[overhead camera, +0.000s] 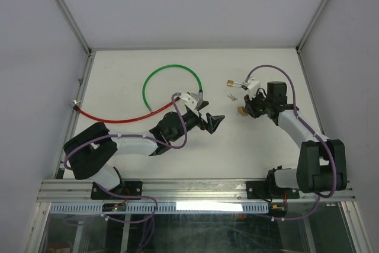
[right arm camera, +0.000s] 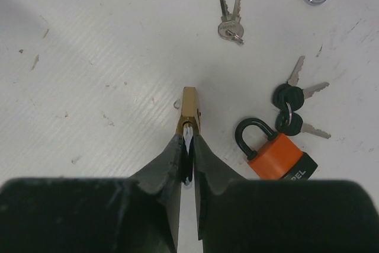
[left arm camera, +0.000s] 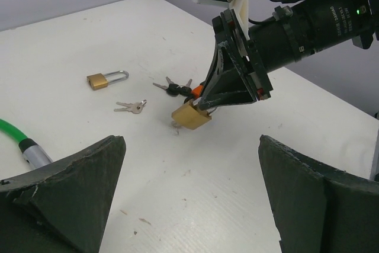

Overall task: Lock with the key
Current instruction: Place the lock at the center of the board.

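Right tool (right arm camera: 188, 141) clamped on the brass padlock (right arm camera: 189, 106), centre frame, tipping it up, probably for easier access. Left tool (left arm camera: 190, 146) spread wide, empty.

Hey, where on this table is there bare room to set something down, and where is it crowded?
Bare table lies at the near edge between left arm and right arm, and inside the green cable loop. Crowded around the right tool: the brass padlock it grips, orange padlock, black-headed keys, silver keys, small padlock.
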You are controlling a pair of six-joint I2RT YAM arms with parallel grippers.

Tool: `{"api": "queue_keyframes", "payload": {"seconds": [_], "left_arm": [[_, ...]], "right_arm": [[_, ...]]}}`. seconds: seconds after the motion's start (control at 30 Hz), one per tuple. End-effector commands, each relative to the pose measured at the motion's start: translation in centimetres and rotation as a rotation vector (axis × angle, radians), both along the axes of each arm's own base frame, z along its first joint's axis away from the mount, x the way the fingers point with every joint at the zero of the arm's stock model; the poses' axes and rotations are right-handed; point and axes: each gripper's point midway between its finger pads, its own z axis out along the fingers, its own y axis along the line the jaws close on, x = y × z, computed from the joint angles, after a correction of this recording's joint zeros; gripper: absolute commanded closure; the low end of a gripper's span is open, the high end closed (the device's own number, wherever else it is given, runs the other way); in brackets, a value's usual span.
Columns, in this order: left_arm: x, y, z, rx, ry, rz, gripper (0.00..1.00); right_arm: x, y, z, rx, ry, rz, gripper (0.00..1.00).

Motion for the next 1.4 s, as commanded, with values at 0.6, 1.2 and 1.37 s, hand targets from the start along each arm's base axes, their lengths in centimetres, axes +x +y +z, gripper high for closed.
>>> {"api": "queue_keyframes", "payload": {"seconds": [0.6, 1.2, 1.37], "left_arm": [[-0.3, -0.1, 3.1, -0.062, -0.075, -0.006, 0.01], [-0.5, 0.2, 3.2, -0.071, -0.081, -0.007, 0.01], [-0.5, 0.1, 3.2, -0.071, -0.081, -0.007, 0.01]], "right_arm": [[1.6, 0.3, 1.6, 0.022, -0.052, 0.009, 0.84], [1.4, -0.4, 2.4, -0.017, -0.025, 0.003, 0.81], [1.3, -0.8, 2.3, -0.022, 0.0, -0.009, 0.76]]}}
